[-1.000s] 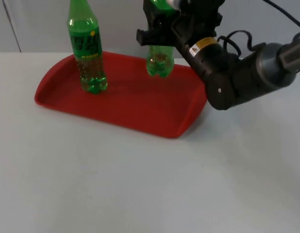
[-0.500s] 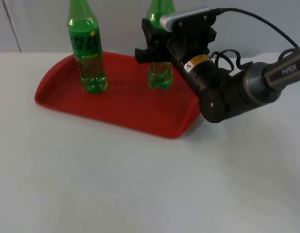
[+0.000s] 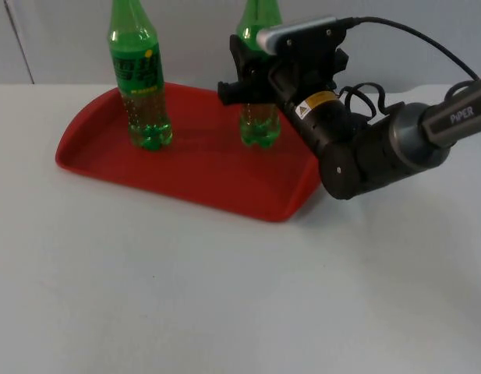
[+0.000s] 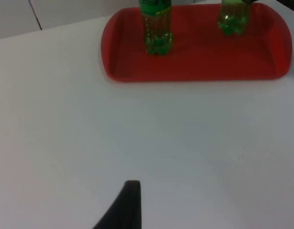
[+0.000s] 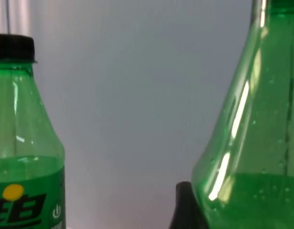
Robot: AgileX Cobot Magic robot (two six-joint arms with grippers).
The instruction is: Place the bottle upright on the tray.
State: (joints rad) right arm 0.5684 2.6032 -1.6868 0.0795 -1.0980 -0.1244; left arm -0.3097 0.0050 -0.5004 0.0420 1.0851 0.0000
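Right claw (image 3: 252, 87) of mine is closed around the middle of the held bottle (image 3: 259, 128), which stands upright with its base down on the red tray (image 3: 193, 175), toward the tray's far right part. Whether the base bears its full weight on the tray I cannot tell. From my right wrist, that bottle's green wall (image 5: 254, 143) sits very close, with one black fingertip against it.

Left claw (image 4: 124, 205) of mine waits over bare white tabletop (image 3: 224, 296), well short of the tray; one black fingertip is on record and I cannot tell how far that claw is open. It holds nothing that I can see.

Further back on the tray's left part stands a second green bottle (image 3: 139, 78), upright, labelled, black-capped as seen from my right wrist (image 5: 23, 143), with green liquid in it. It is well apart from the held bottle. Behind the tray rises the grey partition wall (image 3: 61, 39).
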